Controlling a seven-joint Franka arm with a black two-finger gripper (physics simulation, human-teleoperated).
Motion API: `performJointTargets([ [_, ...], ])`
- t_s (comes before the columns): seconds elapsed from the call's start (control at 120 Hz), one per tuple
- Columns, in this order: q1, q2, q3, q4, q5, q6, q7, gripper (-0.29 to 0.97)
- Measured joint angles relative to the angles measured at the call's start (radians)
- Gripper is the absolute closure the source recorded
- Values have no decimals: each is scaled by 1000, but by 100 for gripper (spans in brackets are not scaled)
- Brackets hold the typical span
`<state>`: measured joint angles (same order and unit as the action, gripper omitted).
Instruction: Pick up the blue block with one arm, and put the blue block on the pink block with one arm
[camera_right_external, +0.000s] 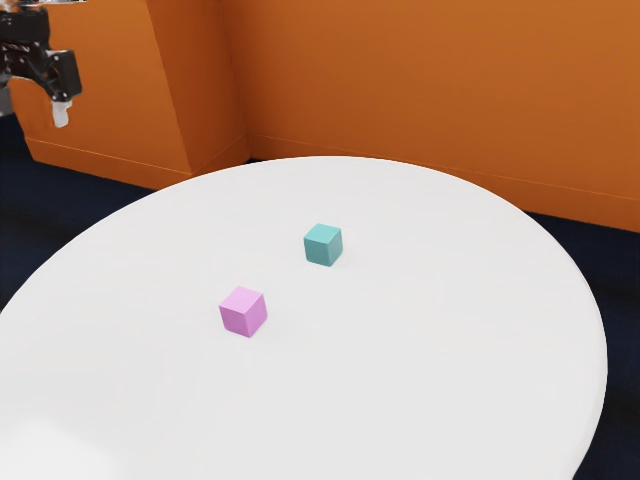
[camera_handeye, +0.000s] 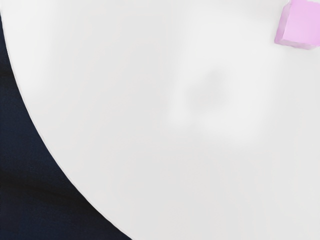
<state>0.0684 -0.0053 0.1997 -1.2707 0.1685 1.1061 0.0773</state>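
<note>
A teal-blue block (camera_right_external: 323, 244) rests on the round white table (camera_right_external: 450, 340) near its middle. A pink block (camera_right_external: 244, 311) sits apart from it, closer to the front and toward the exterior view's left. In the wrist view the pink block (camera_handeye: 298, 25) lies on the white tabletop (camera_handeye: 150, 125) off to one side of my hand. My gripper (camera_right_external: 30, 115) hangs high above the table's far left edge, far from both blocks. It is open and holds nothing; one white-tipped finger (camera_right_external: 62, 112) is in sight at the hand's outer side.
An orange wall (camera_right_external: 400, 80) runs behind the table, with a jutting orange corner (camera_right_external: 190, 90) at the back left. Dark blue floor (camera_handeye: 30, 190) shows beyond the table's curved edge. Bare tabletop surrounds both blocks.
</note>
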Motion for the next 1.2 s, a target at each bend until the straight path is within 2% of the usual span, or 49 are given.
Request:
performJointTargets([
  [0.133, -52, 64, -48, 2, -8, 111, 6, 0],
  [0.2, -112, 176, -70, 19, -17, 196, 8, 0],
  [0.275, -148, 346, -78, 113, -34, 297, 11, 0],
  [0.35, -137, 485, -81, 194, -44, 391, 14, 0],
  [0.442, -80, 637, -114, 291, -53, 489, 16, 0],
  [0.575, 7, 780, -177, 321, -65, 642, 19, 0],
  [0.842, 60, 938, -286, 399, -74, 853, 21, 0],
  [1.2, 83, 1042, -426, 431, -75, 1048, 20, 0],
])
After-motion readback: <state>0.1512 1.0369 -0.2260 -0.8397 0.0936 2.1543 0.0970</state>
